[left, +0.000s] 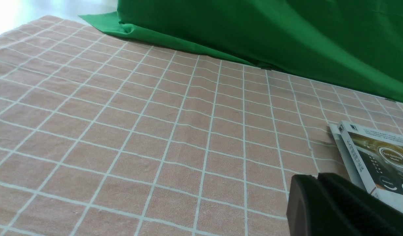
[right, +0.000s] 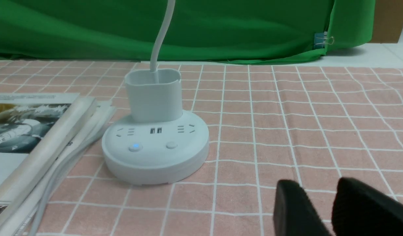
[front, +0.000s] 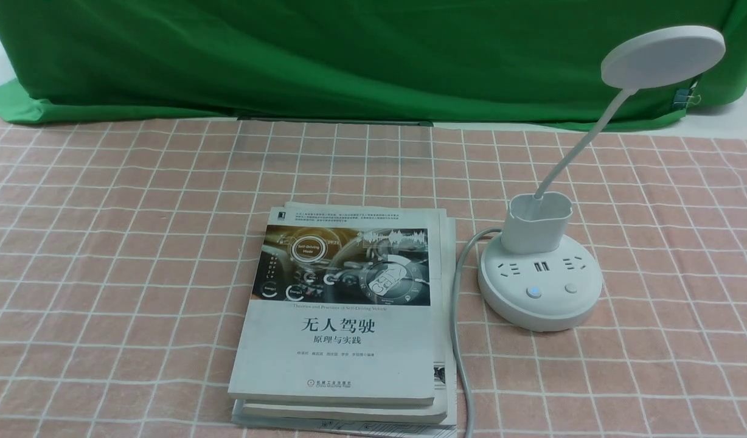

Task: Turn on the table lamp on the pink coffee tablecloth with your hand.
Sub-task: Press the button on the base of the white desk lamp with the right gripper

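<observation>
The white table lamp (front: 539,286) stands on the pink coffee tablecloth (front: 106,243) at the right, its disc head (front: 662,56) raised on a thin neck above the cup-shaped holder. On its round base the left button (front: 533,292) glows blue and the right button (front: 570,288) is unlit. Neither gripper shows in the front view. In the right wrist view the lamp (right: 155,154) sits ahead of my right gripper (right: 319,188), which is slightly open, empty and low over the cloth. My left gripper (left: 318,177) is shut and empty, beside the books.
A stack of books (front: 349,304) lies in the middle of the cloth, left of the lamp, and shows in the left wrist view (left: 375,157). The lamp's white cable (front: 458,340) runs along the books toward the front edge. A green backdrop cloth (front: 349,55) hangs behind.
</observation>
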